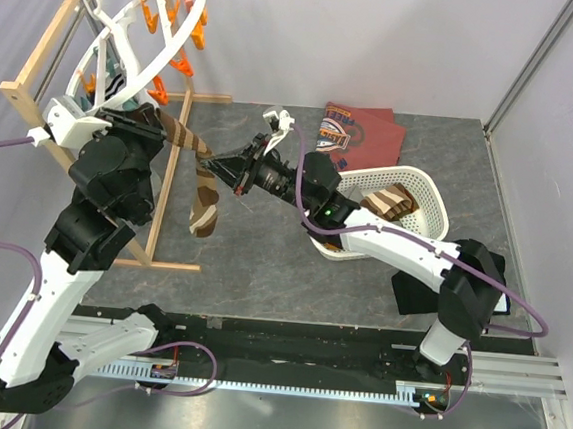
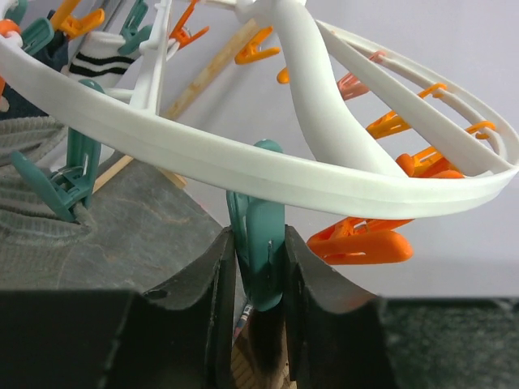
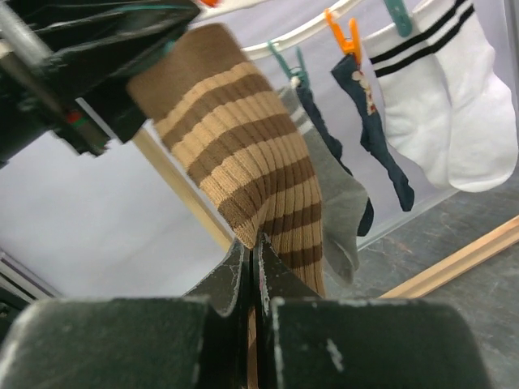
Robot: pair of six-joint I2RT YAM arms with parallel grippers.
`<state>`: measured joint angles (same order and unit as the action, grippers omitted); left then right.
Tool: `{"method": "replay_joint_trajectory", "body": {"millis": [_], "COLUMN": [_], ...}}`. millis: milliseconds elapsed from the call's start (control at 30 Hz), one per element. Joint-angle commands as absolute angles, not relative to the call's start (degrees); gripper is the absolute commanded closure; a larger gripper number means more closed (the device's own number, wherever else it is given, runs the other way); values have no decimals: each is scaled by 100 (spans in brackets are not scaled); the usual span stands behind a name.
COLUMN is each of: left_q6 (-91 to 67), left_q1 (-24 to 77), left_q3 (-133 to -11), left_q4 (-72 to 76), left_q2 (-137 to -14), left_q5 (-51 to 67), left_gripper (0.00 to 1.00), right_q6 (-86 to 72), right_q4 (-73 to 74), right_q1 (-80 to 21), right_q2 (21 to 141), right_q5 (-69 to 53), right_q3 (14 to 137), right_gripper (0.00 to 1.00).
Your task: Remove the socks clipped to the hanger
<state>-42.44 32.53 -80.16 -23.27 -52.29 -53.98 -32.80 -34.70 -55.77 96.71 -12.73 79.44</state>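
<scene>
- The top view alone gives the layout. The hanger (image 1: 117, 29) tilts on the wooden rack (image 1: 163, 199) at the far left, and the left gripper (image 1: 152, 122) reaches up to its lower rim.
- The left wrist view shows what the arm hides from above. The left gripper (image 2: 259, 259) is clamped on a teal clip (image 2: 261, 219) hanging under the ring of the hanger (image 2: 243, 162), with 1 finger pressed to each side.
- The right wrist view shows the right gripper (image 3: 255, 255) clenched on the middle of the brown-and-tan striped sock (image 3: 243, 154). The sock's top end runs up behind the black body of the left gripper (image 3: 89, 49), so the clip is hidden there.
- From above, the striped sock (image 1: 202, 202) hangs from the ring's lower rim beside the rack, and the right gripper (image 1: 225, 169) pinches its side.
- The right wrist view best shows the other socks on the ring. A grey sock (image 3: 340, 203), a navy sock (image 3: 369, 138) and 2 white socks (image 3: 446, 97) with black bands hang beyond the striped one.
- On the table (image 1: 262, 263), a white mesh basket (image 1: 424, 191) holds more than 1 item. The right forearm crosses the basket's near rim.
- A folded maroon shirt (image 1: 364, 131) lies just beyond the basket.
</scene>
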Motion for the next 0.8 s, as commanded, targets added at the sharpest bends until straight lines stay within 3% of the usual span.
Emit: {"method": "replay_joint_trajectory", "body": {"millis": [0, 100, 133, 233, 367, 533, 700, 767], "left_q6": [-3745, -3604, -3577, -3411, -3217, -3199, -3182, -3147], "left_q1": [3226, 3226, 3226, 3226, 3226, 3226, 3226, 3226], "left_q3": [-8033, -8025, -8024, -7902, -7708, -7629, -7567, -7524], "left_q4": [-1846, -1872, -1907, -1916, -1951, -2039, -2250, -2372], "left_q2": [-5177, -5150, -5107, -5001, -4755, -4588, -4299, -4184], "left_q5": [-5607, -5573, -5503, -5257, -5098, -4817, -4115, -3903], "left_gripper": [98, 96, 86, 72, 77, 47, 18, 16], "right_q6": [-3990, -4017, -4051, -4210, -4271, -4070, -3086, -2997], "right_q4": [-4087, -4078, -4087, -4192, -4236, -3921, -1656, -674], "right_q1": [-5353, -5300, -5282, -5238, -5221, -5045, -4905, -4704], "right_q2": [9940, 10002, 10011, 10072, 10081, 9687, 8869, 8554], "right_q5": [-1731, -1802, -1906, -2039, -2127, -1636, -38, 622], "right_q3": [8253, 8332, 8367, 8394, 8376, 7946, 7822, 7753], "right_gripper": [100, 100, 100, 100, 100, 100, 99, 99]}}
